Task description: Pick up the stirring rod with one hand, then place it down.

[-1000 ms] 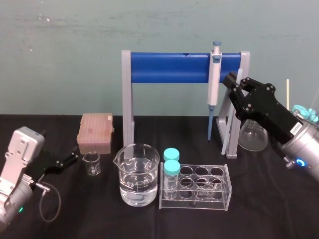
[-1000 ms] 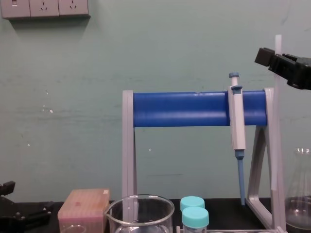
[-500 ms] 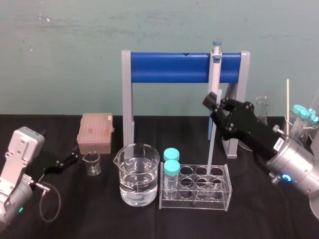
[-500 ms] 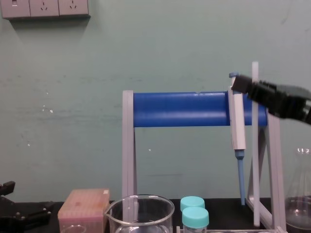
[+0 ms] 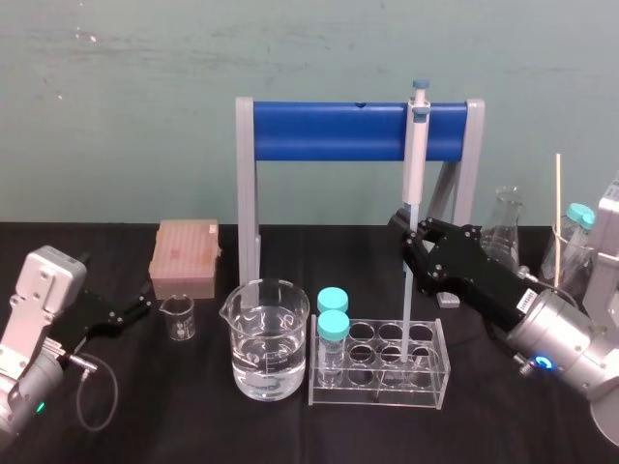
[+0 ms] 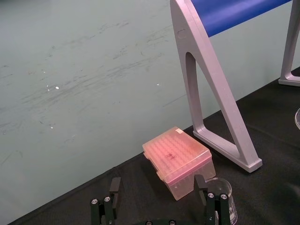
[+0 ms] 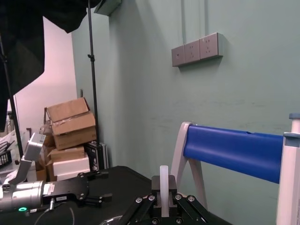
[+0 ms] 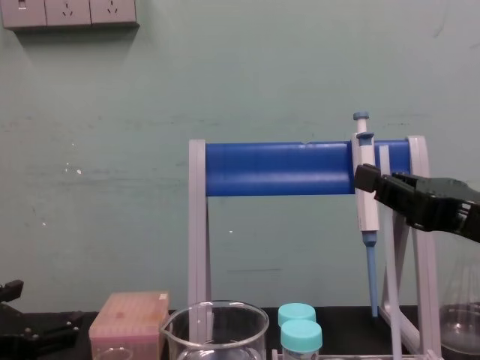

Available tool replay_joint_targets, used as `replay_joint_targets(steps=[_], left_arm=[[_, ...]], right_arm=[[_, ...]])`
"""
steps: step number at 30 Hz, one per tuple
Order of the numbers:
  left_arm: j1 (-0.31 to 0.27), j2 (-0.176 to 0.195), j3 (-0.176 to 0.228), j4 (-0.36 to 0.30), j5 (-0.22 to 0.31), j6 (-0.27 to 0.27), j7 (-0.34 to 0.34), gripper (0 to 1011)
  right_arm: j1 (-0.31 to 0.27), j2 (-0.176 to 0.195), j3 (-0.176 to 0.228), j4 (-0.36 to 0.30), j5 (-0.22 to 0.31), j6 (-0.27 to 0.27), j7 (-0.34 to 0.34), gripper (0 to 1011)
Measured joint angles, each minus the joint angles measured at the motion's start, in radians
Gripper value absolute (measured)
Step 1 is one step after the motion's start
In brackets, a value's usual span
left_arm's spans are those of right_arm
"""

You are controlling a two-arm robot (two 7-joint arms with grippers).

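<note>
Pale green wall (image 8: 112, 150) bore a socket strip (image 8: 69, 13). Table (image 5: 193, 425) was black-draped. Cardboard boxes (image 7: 70, 140) stood stacked by the wall.

Stirring rod (image 5: 407, 314): thin, translucent whitish, straight, near-upright. Right gripper (image 5: 414, 246) is clamped on its upper part. The lower end is down at the test tube rack (image 5: 426, 389), right of centre.

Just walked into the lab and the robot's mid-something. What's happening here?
The right gripper is shut on the stirring rod, holding it upright in front of the blue pipette stand, with its lower end down at the clear tube rack. Whether the rod touches anything there isn't clear. The left gripper sits open and idle at far left, by the small beaker.
</note>
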Motion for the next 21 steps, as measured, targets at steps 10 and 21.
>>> replay_joint_targets(steps=[10, 21], left_arm=[[0.0, 0.0, 0.0, 0.0, 0.0, 0.0, 0.0, 1000], [0.0, 0.0, 0.0, 0.0, 0.0, 0.0, 0.0, 1000]], right_arm=[[0.037, -0.029, -0.009, 0.055, -0.021, -0.054, 0.024, 70], [0.058, -0.041, -0.034, 0.105, -0.038, -0.044, 0.042, 70]])
